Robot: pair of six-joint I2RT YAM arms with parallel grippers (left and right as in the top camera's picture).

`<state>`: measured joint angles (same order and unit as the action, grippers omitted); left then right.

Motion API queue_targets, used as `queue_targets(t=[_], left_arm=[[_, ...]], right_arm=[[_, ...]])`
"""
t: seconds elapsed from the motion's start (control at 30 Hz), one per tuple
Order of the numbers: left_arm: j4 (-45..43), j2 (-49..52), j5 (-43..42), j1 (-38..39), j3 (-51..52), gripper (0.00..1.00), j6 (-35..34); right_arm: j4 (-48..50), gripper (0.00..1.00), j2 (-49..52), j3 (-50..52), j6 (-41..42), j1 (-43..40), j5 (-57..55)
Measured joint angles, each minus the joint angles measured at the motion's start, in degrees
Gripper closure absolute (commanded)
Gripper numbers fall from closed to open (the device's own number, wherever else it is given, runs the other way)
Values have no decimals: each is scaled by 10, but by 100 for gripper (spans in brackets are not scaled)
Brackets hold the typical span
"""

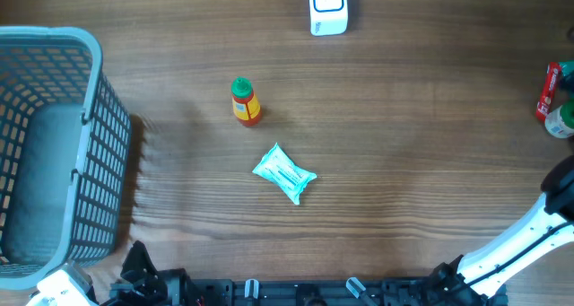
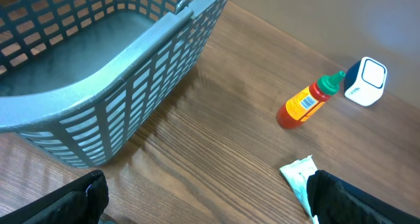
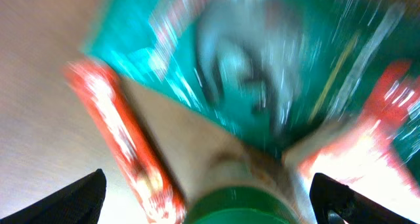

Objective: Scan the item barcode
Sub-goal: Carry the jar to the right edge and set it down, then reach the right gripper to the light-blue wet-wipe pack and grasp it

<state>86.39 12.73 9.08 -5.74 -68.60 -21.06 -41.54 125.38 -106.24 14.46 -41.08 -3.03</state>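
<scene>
Right end effector [image 3: 213,196] is released: its fingers [image 3: 79,201] sit spread at the two lower corners of the right wrist view and grip nothing. It hangs close over a group of goods at the right edge of the surface [image 1: 404,162]. A green cap [image 3: 236,209] lies directly between the fingers, a red tube [image 3: 125,138] lies beside it, and a teal pack [image 3: 262,66] lies behind. Left end effector [image 2: 210,201] is also released and empty, near the basket [image 2: 131,86].

**Step in hand (judged):** pick the teal packet near the middle of the surface for scanning. This packet is the likely candidate.

1. Centre the fingers on the packet, clear of the sauce bottle, so that only one item is gripped.
2. Close across the middle of the packet, so the item does not slip.
3. Lift straight up before travelling, because the sauce bottle is near.
4. Carry the item to the scanner [image 1: 327,8] at the far edge of the surface, well apart from the group, and turn the barcode side toward it.

**Labels:** the right wrist view is too blurred to read any print. On the sauce bottle [image 2: 305,104] near the middle of the surface, a white barcode panel shows, but its digits cannot be read. The packet [image 1: 285,173] shows no legible writing.
</scene>
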Motion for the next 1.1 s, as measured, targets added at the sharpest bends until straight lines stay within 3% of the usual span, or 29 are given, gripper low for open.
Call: queue_targets(t=[0.17,0.23,0.3,0.4,0.47,0.6,0.67,0.77,0.97,1.03,1.1], left_arm=[[0,0,0,0,0,0,0],[0,0,0,0,0,0,0],[0,0,0,0,0,0,0],[0,0,0,0,0,0,0],[0,0,0,0,0,0,0],[0,0,0,0,0,0,0],[0,0,0,0,0,0,0],[0,0,0,0,0,0,0],[0,0,0,0,0,0,0],[0,0,0,0,0,0,0],[0,0,0,0,0,0,0]], right_arm=[[-7,0,-199,-76,73,20,88],[-53,0,-272,-92,118,60,214],[-100,0,-279,-94,120,116,320],[-201,1,-257,-85,36,251,418],[-289,1,-251,-82,-58,381,420],[-349,0,-251,-64,-128,601,293],[-323,1,-251,-15,-142,732,232],[-209,1,-251,115,-148,852,173],[30,4,-251,357,-147,940,107],[47,6,-251,397,-129,952,39],[62,15,-251,410,-115,958,-43]])
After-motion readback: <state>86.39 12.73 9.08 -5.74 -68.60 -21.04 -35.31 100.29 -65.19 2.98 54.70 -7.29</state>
